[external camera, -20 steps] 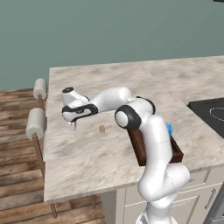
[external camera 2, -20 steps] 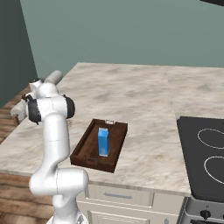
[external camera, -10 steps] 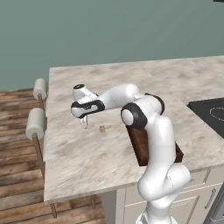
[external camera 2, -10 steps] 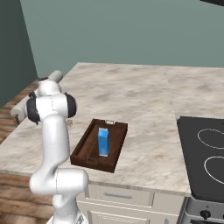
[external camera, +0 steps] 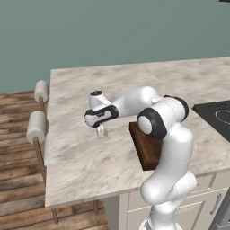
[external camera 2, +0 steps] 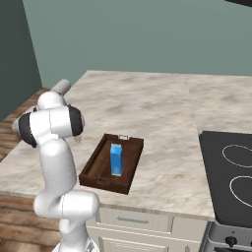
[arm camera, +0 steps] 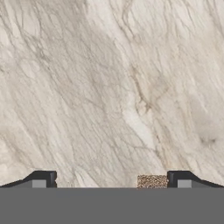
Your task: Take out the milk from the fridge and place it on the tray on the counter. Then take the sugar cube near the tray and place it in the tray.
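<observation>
The gripper (arm camera: 109, 180) stands fully open just above the counter (arm camera: 109, 87), holding nothing; the sugar cube (arm camera: 152, 181) sits between its 2 fingertips, beside one.

A black cooktop (external camera 2: 230, 170) with ring-marked burners sits flush in the stone top at the right, its knobs (external camera 2: 227, 241) on the front edge below. Pale cabinet drawers (external camera 2: 132, 220) run underneath. Two stools with rolled pale cushions (external camera: 36, 126) stand on the wooden plank floor (external camera: 15, 157). A teal wall (external camera: 112, 31) rises behind.
</observation>
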